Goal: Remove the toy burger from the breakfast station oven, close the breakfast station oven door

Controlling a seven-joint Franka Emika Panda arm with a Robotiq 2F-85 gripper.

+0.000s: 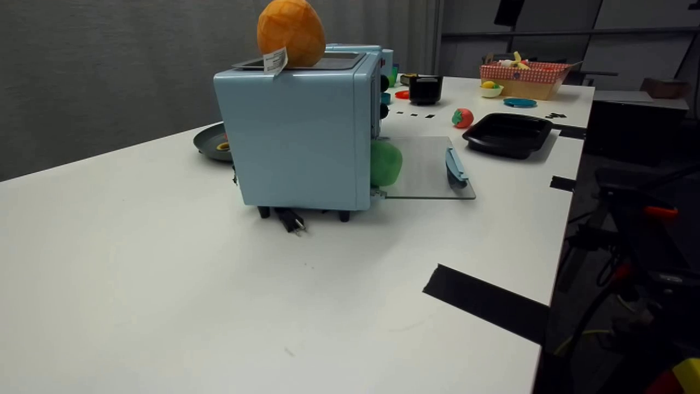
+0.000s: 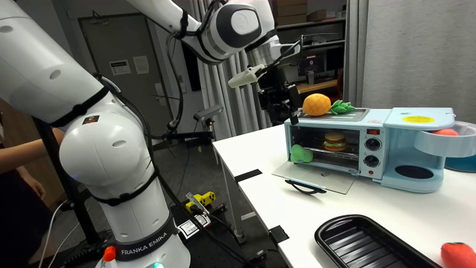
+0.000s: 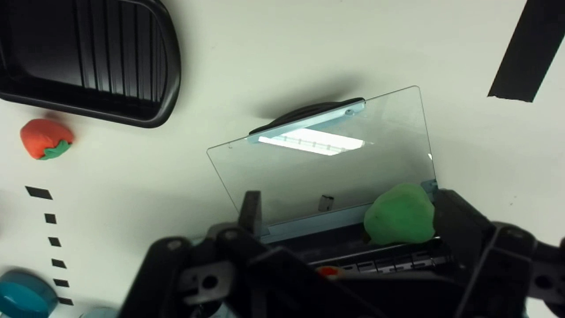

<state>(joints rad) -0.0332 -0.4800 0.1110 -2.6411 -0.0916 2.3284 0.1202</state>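
The light blue breakfast station oven [image 1: 295,137] stands on the table in both exterior views [image 2: 385,139]. Its see-through door [image 2: 334,178] is lowered flat in front of the opening, handle outward; it also shows in the wrist view [image 3: 304,176]. The toy burger [image 2: 334,141] sits inside on the wire rack; in the wrist view only a small orange-red part [image 3: 329,270] shows past the gripper. My gripper [image 2: 285,109] is above the oven's front corner, near the pineapple toy. In the wrist view its fingers [image 3: 351,205] are wide apart with nothing held between them.
A green toy [image 2: 301,154] lies at the opening's side, partly over the door hinge. A pineapple toy [image 2: 316,104] lies on the oven's top tray. A black pan [image 3: 88,53] and a strawberry toy [image 3: 46,138] lie on the table beyond the door.
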